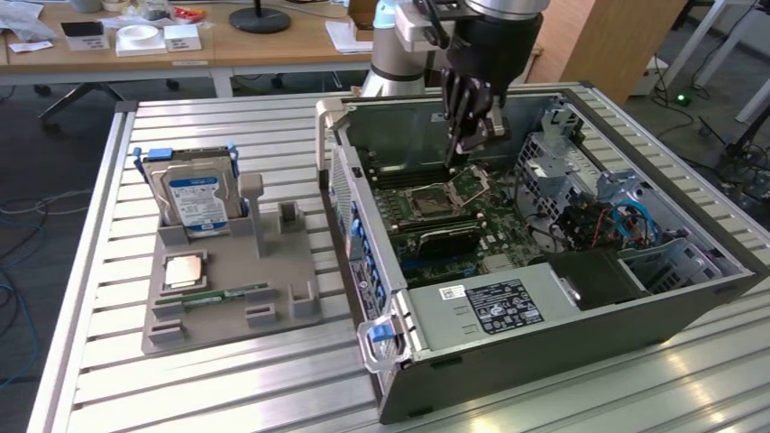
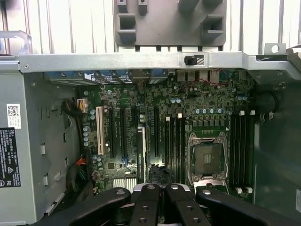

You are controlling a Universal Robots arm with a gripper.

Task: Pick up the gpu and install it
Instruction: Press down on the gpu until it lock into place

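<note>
The gpu (image 1: 441, 242) stands upright in a motherboard slot inside the open computer case (image 1: 673, 298), its black face toward the exterior view. In the wrist view I see the gpu (image 2: 141, 155) edge-on, between the white slot and the long black slots. My gripper (image 1: 455, 161) hangs above the motherboard, over the memory slots beside the bare CPU socket (image 1: 470, 187), apart from the card. The gripper (image 2: 163, 188) is shut, its two fingers pressed together with nothing between them.
A grey parts holder (image 1: 223, 298) lies at the exterior view's left on the slatted table (image 1: 108, 379). It carries a silver hard drive (image 1: 198, 203), a CPU chip (image 1: 184, 271) and a green RAM stick (image 1: 223, 295). Case walls, cables and drive bays surround the motherboard.
</note>
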